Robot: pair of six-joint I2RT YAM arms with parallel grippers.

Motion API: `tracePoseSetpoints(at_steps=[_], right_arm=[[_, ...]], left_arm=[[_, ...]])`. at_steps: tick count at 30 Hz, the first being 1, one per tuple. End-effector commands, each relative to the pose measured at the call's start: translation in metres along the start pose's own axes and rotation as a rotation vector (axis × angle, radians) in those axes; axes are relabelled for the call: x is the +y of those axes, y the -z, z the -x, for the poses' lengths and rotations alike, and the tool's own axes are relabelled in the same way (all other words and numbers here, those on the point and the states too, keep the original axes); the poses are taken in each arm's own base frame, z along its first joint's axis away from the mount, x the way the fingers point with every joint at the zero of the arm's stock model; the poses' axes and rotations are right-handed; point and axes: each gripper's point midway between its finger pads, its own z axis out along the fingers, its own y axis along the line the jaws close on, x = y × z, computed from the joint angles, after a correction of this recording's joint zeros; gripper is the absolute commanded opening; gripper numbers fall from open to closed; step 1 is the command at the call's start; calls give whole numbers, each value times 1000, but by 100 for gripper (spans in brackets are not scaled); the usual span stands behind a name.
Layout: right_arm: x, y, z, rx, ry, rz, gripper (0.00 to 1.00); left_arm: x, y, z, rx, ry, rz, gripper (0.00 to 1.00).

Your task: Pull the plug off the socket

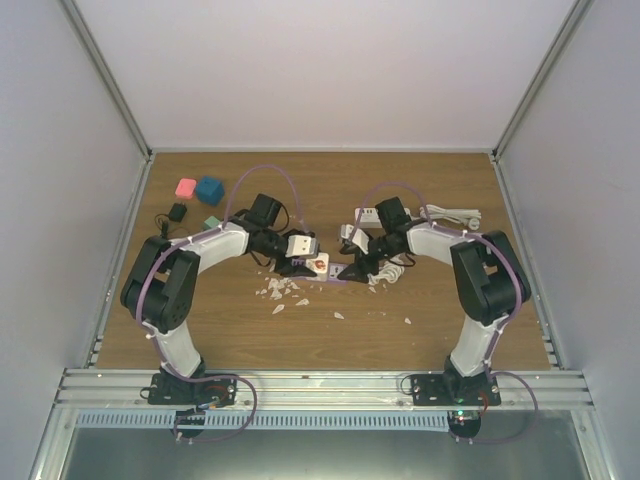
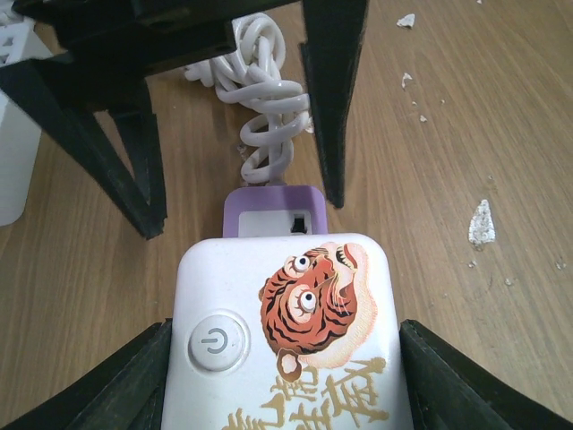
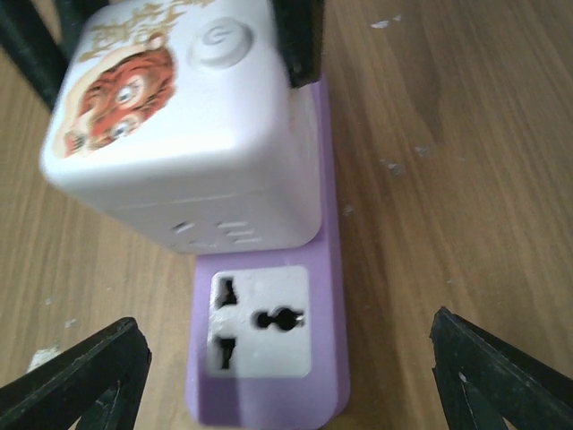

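Note:
A white cube plug (image 2: pixel 286 340) with a tiger picture and a power button sits plugged into a purple socket strip (image 3: pixel 264 358) lying on the wooden table. My left gripper (image 2: pixel 286 381) is shut on the plug, one finger against each side. My right gripper (image 3: pixel 291 363) is open, its fingers (image 3: pixel 89 372) standing wide of the strip's free end and not touching it. That end shows an unused outlet. In the top view the plug (image 1: pixel 318 263) lies mid-table between the left gripper (image 1: pixel 308 262) and the right gripper (image 1: pixel 358 272).
A coiled white cord (image 2: pixel 264 98) runs off to the right of the strip. White crumbs (image 1: pixel 283 292) litter the table in front. Pink (image 1: pixel 185 187), blue (image 1: pixel 209 190) and green (image 1: pixel 211 222) blocks and a black adapter (image 1: pixel 177 212) lie back left. A white power strip (image 1: pixel 450 215) lies back right.

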Motion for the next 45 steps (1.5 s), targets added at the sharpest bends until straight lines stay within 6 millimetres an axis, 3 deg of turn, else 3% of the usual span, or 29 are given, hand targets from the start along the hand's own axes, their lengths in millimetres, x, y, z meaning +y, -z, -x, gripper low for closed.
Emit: tracePoseSetpoints(at_steps=[1, 6, 9, 17, 31, 39, 45], right_arm=[[11, 10, 16, -60, 28, -35, 88], [24, 19, 38, -172, -18, -52, 91], [19, 19, 45, -211, -26, -88, 91], [10, -10, 17, -198, -6, -125, 91], [24, -49, -7, -120, 170, -130, 86], [27, -60, -7, -120, 179, -121, 69], [24, -65, -11, -107, 162, -102, 43]], left_arm=[[-29, 2, -16, 38, 57, -63, 35], [-34, 3, -18, 46, 60, -56, 35], [-34, 4, -19, 48, 61, -53, 35], [-38, 3, -23, 54, 74, -65, 35], [-44, 12, -26, 39, 116, -63, 35], [-42, 19, -27, 20, 98, -53, 35], [-40, 18, -27, 12, 83, -52, 35]])
